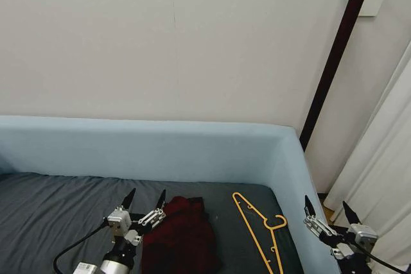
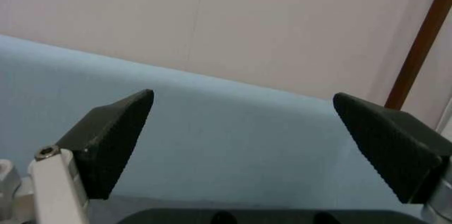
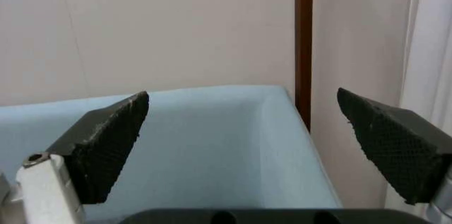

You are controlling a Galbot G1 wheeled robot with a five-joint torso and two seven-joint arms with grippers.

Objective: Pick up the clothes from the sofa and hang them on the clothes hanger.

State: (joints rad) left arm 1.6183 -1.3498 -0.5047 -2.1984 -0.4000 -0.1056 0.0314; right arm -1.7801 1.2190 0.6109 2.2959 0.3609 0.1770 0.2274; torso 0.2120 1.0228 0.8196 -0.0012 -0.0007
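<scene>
Left tool (image 1: 148, 200) gapes empty just left of the dark red garment (image 1: 183, 235) on the sofa (image 1: 160, 149) — right tool (image 1: 325, 210), equally wide and empty, sits right of the yellow hanger (image 1: 265, 224).

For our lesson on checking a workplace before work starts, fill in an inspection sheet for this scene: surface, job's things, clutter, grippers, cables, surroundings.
Surface: sofa with a light blue back and a dark grey, slightly wrinkled seat.
Job's things: dark red garment crumpled on the seat; yellow hanger lying flat to its right, apart from it.
Clutter: nothing seen.
Grippers: left gripper open, beside the garment's left edge, holding nothing; right gripper open, by the sofa's right arm, holding nothing.
Cables: black cable looping from the left arm over the seat; a second one at the right arm.
Surroundings: plain wall behind; dark pole and white curtain on the right.
</scene>
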